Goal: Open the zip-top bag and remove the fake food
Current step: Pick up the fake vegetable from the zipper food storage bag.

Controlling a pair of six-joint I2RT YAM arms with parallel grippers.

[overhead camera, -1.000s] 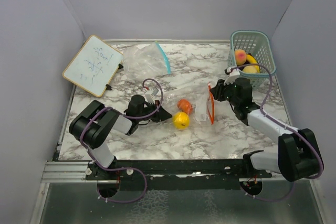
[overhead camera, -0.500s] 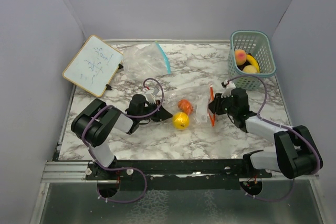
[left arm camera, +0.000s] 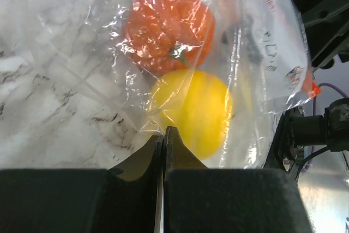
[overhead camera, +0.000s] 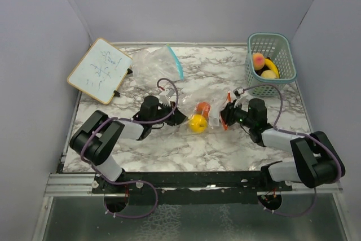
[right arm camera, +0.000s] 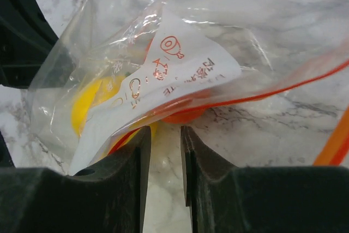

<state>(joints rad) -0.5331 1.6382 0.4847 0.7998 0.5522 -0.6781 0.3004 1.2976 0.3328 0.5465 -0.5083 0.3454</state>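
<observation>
two robot arms meet at a clear zip-top bag (overhead camera: 215,114) with an orange zip strip, lying on a marble table (overhead camera: 225,77). inside the bag, an orange-red tomato (overhead camera: 203,108) rests against a yellow lemon (overhead camera: 197,123), the lemon on the bag's near side. the left claw (left arm camera: 163,135) has its fingers pressed together on the film at the bag's closed end, right beside the lemon. at the bag's zip end, the right claw (right arm camera: 163,135) holds its fingers a little apart, bare marble showing between them and the orange strip lying at their tips. well beyond the bag's zip end, a teal basket (overhead camera: 271,36) holds a peach (overhead camera: 258,60) and a banana (overhead camera: 271,66). behind the bag's closed end lie a second clear bag (overhead camera: 155,63) and a whiteboard (overhead camera: 100,70).
</observation>
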